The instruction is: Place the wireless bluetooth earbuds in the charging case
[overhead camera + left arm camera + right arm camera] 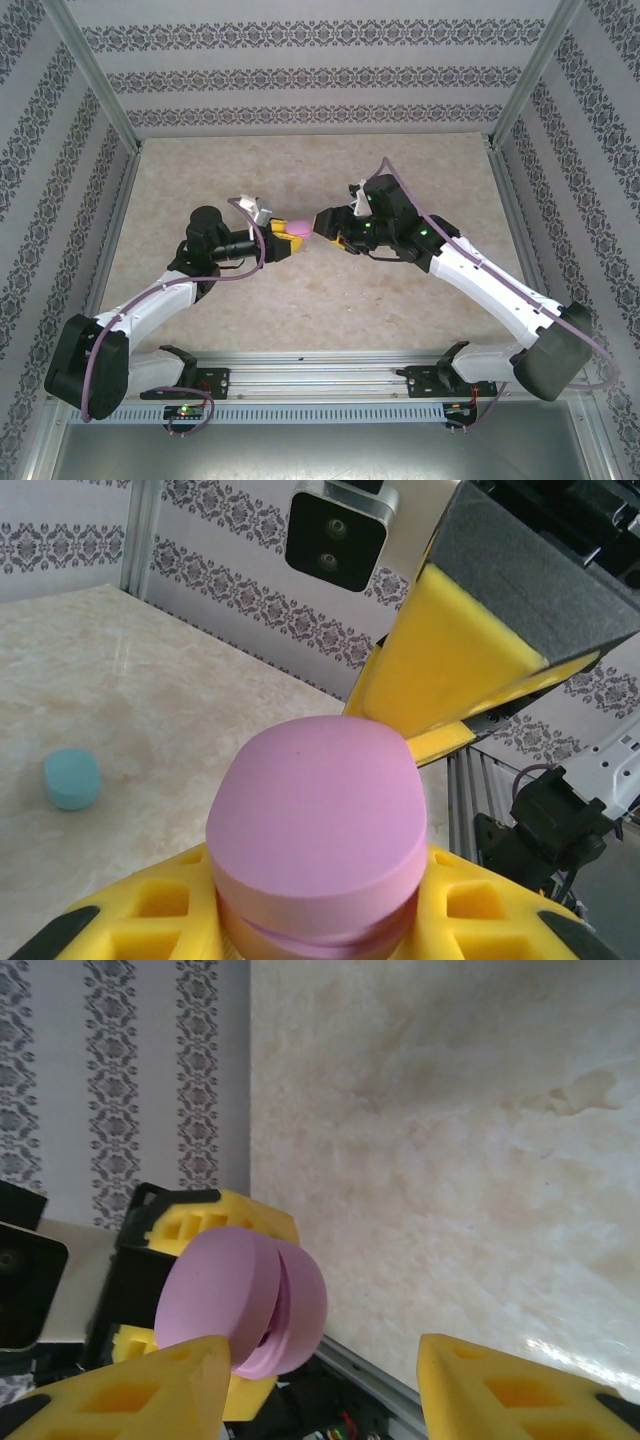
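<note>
I see my left gripper [315, 925] clamped on the pink charging case [315, 810], its yellow fingers [150, 900] on either side. The right arm's yellow finger [450, 670] slants down just behind the case; contact I can't judge. A teal case [72, 778] lies on the table [180, 680], well apart to the left

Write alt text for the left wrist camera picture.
A pink charging case fills the foreground, clamped in the yellow-padded left gripper. The right gripper, open, sits at the upper right, just above it. A small teal case lies on the beige table at left.
</note>
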